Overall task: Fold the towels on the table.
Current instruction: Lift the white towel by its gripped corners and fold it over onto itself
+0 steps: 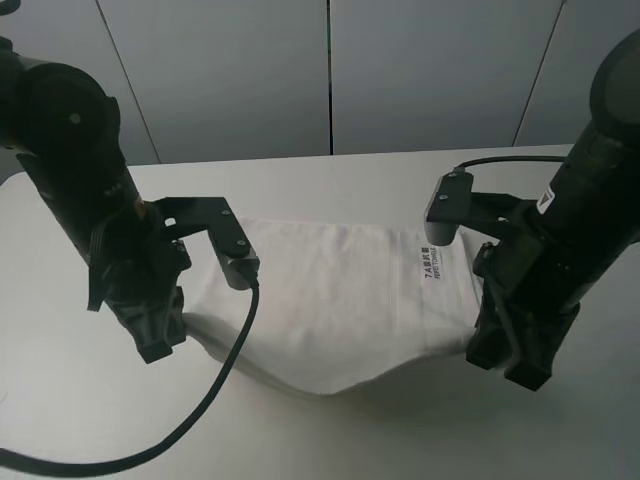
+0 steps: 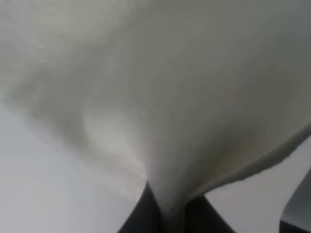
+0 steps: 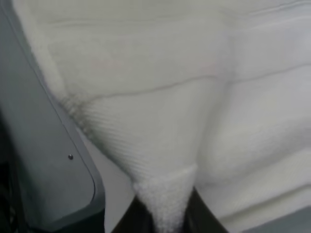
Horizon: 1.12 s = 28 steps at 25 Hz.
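A white towel (image 1: 335, 295) lies across the middle of the table (image 1: 330, 430), its small dark-printed label (image 1: 433, 263) near the right end. Its near edge is lifted off the tabletop and sags in the middle. My left gripper (image 1: 165, 335) is shut on the towel's near left corner; in the left wrist view the cloth (image 2: 160, 107) fans out from between the dark fingers (image 2: 138, 218). My right gripper (image 1: 495, 345) is shut on the near right corner, and the right wrist view shows that corner (image 3: 167, 199) with its woven band pinched between the fingers (image 3: 201, 216).
A black cable (image 1: 215, 390) loops from the left wrist down over the towel's left part and across the table's near left. Grey wall panels stand behind the table. The table's far edge runs just behind the towel.
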Available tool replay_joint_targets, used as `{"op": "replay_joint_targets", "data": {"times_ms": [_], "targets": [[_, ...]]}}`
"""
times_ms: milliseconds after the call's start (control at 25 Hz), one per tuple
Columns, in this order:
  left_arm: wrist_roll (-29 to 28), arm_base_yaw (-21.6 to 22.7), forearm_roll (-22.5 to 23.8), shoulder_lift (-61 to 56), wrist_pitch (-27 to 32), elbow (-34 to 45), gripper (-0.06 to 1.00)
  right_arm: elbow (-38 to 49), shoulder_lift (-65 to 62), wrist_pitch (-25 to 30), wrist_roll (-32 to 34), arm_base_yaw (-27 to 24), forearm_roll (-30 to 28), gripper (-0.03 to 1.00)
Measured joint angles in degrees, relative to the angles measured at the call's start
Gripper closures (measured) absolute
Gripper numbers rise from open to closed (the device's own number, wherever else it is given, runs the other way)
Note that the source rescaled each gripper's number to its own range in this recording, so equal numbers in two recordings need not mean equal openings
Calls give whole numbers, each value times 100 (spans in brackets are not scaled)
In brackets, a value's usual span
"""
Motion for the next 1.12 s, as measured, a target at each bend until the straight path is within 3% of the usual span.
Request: {"op": "replay_joint_targets", "data": {"times_ms": [280, 520, 680, 920, 1120], "targets": [[-1285, 0, 150, -220, -506, 0, 94, -59, -12, -605, 1351, 0, -137, 97], [-2552, 0, 796, -353, -1149, 0, 94, -457, -24, -839, 2657, 0, -956, 97], [-2819, 0, 1209, -364, -1467, 0, 94, -510, -46, -1188, 3668, 0, -1616, 97], [-3442, 21, 1846, -364, -2080, 0, 94, -510, 84, -1767, 4364, 0, -2080, 97], [-3858, 341, 2223, -230, -2247, 0, 94, -510, 401, -2245, 5033, 0, -2661, 97]]}}
